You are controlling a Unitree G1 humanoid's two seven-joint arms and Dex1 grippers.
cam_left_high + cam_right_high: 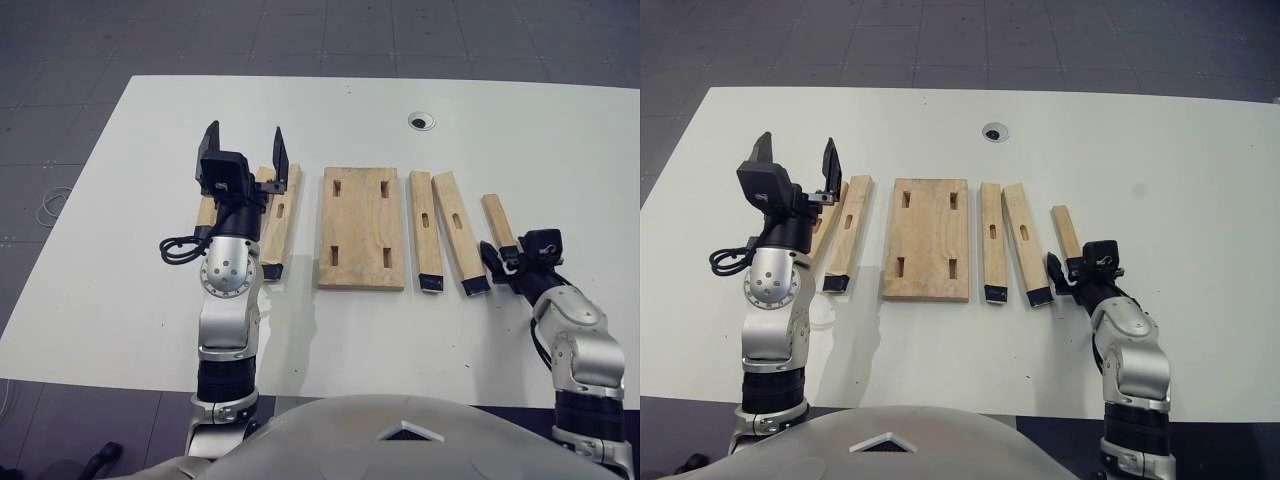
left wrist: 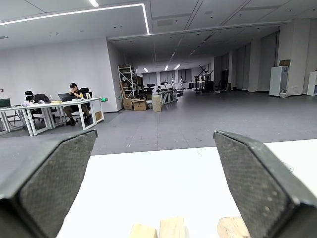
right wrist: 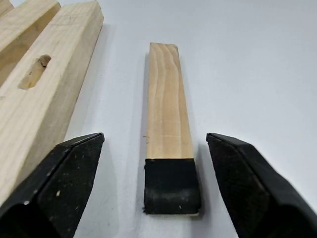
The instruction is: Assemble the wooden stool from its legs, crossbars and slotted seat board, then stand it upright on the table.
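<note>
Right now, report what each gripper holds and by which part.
Nothing is held. The left gripper stands open above the leftmost legs; the right gripper is open astride the black-tipped end of the short bar, not touching it.

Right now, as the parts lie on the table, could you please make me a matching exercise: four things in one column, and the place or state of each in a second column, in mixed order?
Things
1. seat board
2. left gripper
3. right gripper
4. short wooden piece

Place or state
A. open, raised above the leftmost wooden pieces
B. lies flat, rightmost in the row
C. open, straddling a black-tipped end
D. lies flat mid-row, four slots

Pairs: 1-D, 2-A, 3-C, 4-B
</note>
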